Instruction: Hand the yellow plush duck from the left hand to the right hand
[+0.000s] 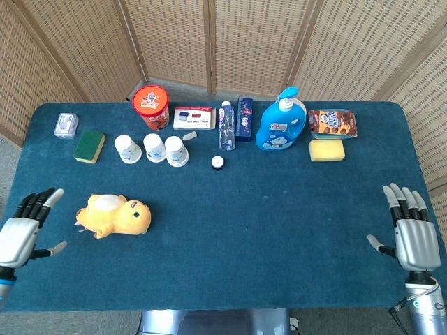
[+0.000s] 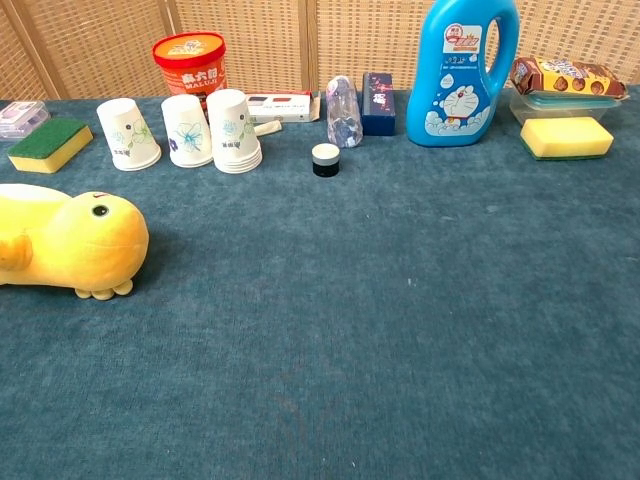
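Note:
The yellow plush duck (image 1: 116, 216) lies on its side on the blue table, left of the middle, head pointing right; the chest view shows the duck (image 2: 70, 243) at its left edge. My left hand (image 1: 22, 234) hovers at the table's left front, fingers spread, empty, a short way left of the duck and not touching it. At the right front edge, my right hand (image 1: 412, 234) is spread and empty, far from the duck. Neither hand shows in the chest view.
Along the back stand three paper cups (image 1: 152, 149), an orange tub (image 1: 151, 106), a green sponge (image 1: 89, 146), a water bottle (image 1: 225, 126), a blue detergent bottle (image 1: 281, 124), a yellow sponge (image 1: 327, 150), a snack pack (image 1: 332, 122) and a small black-and-white cap (image 1: 218, 162).

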`<state>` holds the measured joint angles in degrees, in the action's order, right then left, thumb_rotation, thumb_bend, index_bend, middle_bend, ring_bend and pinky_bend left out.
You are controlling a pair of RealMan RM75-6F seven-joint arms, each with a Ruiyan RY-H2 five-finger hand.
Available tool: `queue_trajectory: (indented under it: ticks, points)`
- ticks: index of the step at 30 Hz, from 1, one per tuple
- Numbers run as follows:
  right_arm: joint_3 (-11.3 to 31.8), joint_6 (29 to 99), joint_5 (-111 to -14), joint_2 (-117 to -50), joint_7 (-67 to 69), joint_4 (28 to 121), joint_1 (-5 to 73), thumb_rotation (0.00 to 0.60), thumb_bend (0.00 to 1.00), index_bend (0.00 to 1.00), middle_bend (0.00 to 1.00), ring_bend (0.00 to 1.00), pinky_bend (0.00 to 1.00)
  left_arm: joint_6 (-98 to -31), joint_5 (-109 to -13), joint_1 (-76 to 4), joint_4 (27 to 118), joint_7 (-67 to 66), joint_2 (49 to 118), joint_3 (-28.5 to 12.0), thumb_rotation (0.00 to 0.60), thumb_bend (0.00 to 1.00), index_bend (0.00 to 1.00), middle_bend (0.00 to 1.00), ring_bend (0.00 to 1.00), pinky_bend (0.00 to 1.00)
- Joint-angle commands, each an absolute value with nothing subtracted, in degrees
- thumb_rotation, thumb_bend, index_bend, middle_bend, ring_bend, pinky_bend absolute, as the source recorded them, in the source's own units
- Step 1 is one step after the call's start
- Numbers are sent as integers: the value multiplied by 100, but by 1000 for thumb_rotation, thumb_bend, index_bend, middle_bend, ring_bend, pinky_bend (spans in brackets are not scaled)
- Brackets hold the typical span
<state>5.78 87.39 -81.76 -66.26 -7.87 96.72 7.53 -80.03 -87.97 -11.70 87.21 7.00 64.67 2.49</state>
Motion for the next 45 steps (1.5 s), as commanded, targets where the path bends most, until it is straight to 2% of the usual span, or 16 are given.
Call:
queue_trajectory:
  ticks: [1,9,25,27,30,32,34,37,39,45]
  points:
    - [582,8686,-8176,-6622,-766,9694,767,600,0,0,0,0,0,-7564,-8613,-1400,8747,445,6558,169,600,0,0,0,0,0]
    - [648,8551,-8033,-6544,-584,9786,772,600,0,0,0,0,0,-6757,-8063,-1747,8553,87,6868,-34,600,0,0,0,0,0]
    - [669,8521,-8044,-6513,-588,9840,745,600,0,0,0,0,0,-6043,-7840,-2191,7894,-326,7335,-156,600,0,0,0,0,14]
    - [667,8519,-8062,-6513,-582,9850,744,600,0,0,0,0,0,-6007,-7883,-2260,7850,-344,7394,-177,600,0,4,0,0,94]
    - [670,8522,-8078,-6506,-561,9860,738,600,0,0,0,0,0,-6015,-7893,-2323,7749,-475,7518,-216,600,0,123,56,42,320]
    - [671,8514,-8087,-6495,-528,9871,736,600,0,0,0,0,0,-6102,-7841,-2328,7637,-725,7658,-261,600,0,220,166,141,433]
    - [662,8492,-8102,-6484,-494,9879,738,600,0,0,0,0,0,-6169,-7811,-2328,7565,-931,7792,-278,600,0,345,326,293,547]
    - [638,8430,-8129,-6455,-391,9913,745,600,0,0,0,0,0,-6220,-7764,-2311,7508,-1075,7909,-281,600,0,497,491,440,647]
    - [629,8397,-8142,-6426,-326,9927,748,600,0,0,0,0,0,-6255,-7725,-2290,7495,-1112,7955,-291,600,0,558,556,496,690]
    - [576,8312,-8209,-6377,-195,9981,752,600,0,0,0,0,0,-6498,-7959,-2254,7451,-669,7978,-301,600,15,638,634,568,765]
